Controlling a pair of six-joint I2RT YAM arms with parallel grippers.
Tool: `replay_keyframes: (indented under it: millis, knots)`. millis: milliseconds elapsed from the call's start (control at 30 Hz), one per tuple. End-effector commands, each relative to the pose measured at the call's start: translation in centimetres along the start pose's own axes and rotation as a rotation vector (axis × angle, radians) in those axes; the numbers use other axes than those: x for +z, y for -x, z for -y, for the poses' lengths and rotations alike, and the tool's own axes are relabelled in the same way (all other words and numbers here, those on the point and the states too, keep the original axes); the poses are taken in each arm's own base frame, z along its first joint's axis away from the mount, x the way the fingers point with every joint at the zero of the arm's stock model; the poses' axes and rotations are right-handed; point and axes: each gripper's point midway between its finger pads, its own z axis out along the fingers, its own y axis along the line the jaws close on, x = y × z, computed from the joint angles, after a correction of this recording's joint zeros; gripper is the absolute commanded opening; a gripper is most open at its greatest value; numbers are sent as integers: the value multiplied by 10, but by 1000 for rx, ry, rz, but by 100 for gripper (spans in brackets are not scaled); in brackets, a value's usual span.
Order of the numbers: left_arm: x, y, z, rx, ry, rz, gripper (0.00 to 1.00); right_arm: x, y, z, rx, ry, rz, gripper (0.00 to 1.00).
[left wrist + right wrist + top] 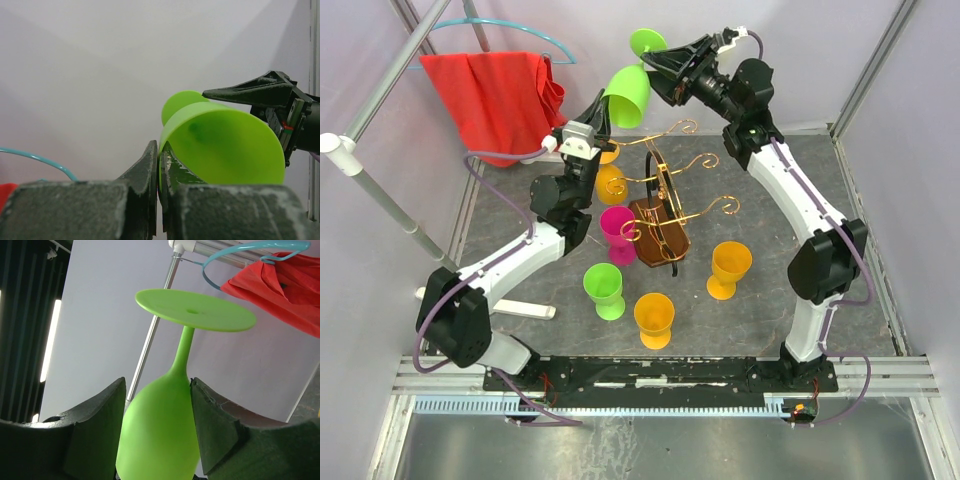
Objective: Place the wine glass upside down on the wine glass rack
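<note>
Partway: at upper middle of the top view, the left tool (pixel 604 111) pinches the rim of the lime-green plastic wine glass (pixel 628 92), held aloft; the right tool (pixel 652 66) straddles its bowl, unclamped. Hanging it on the gold wire rack (pixel 656 216), mid-frame, is not yet done.

The tool (pixel 157 385) straddles the green wine glass (pixel 160 440).

No readable text, label, brand mark, number or sign was found in any of the three views.
</note>
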Motion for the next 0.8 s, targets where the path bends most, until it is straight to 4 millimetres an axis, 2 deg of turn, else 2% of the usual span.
replay_keyframes:
  millis: [0,200,767]
  knots:
    - [8,31,-3,-39,31,94,3,0,-9,-34,-70,93,-28,61]
    - [7,37,-1,-46,17,110,3,4,-8,-24,-72,79,-28,59]
    - [-3,45,5,-95,-16,117,3,7,-5,-20,-59,102,-23,38]
